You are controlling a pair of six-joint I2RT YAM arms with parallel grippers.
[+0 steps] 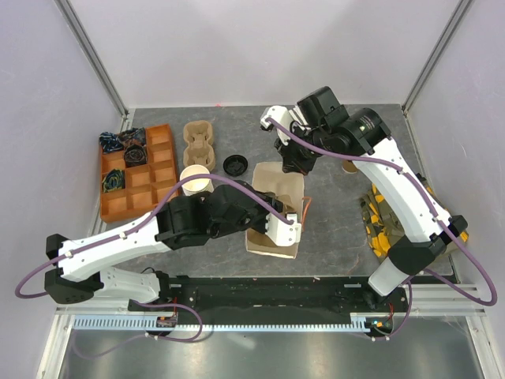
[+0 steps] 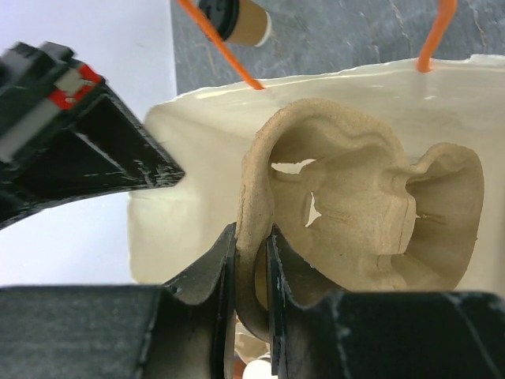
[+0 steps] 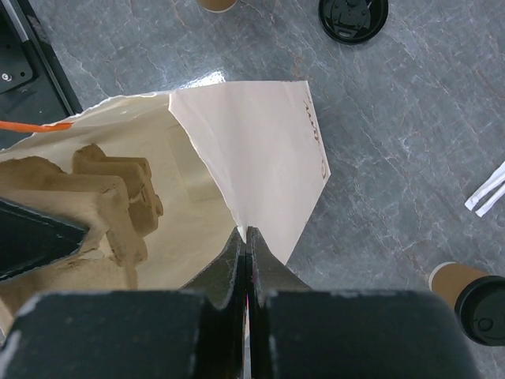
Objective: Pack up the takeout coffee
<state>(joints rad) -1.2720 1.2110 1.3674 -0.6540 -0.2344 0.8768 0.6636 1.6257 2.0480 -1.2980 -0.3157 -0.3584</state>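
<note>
The right gripper (image 3: 246, 237) has its fingers pressed together on the top edge of the paper bag (image 3: 260, 150), pinching the thin wall between them. The takeout coffee (image 3: 471, 302) stands upright on the table (image 3: 394, 118) off to that gripper's right. It is near the gripper but clear of the bag, touches neither, and has its black lid on. A loose black lid (image 3: 353, 16) lies well ahead of the same fingers, past the bag's far corner.

The left gripper (image 2: 251, 245) reaches into the bag's open mouth and pinches the rim of a pulp cup carrier (image 2: 355, 205). Its fingers are closed on the moulded edge, and the carrier's pockets sit beyond them inside the bag. From this gripper the coffee shows past the bag's far wall, ahead and to the left of the fingers. It is outside the bag, close to one of the orange handles (image 2: 225, 51). From overhead the coffee is mostly hidden under the right arm
</note>
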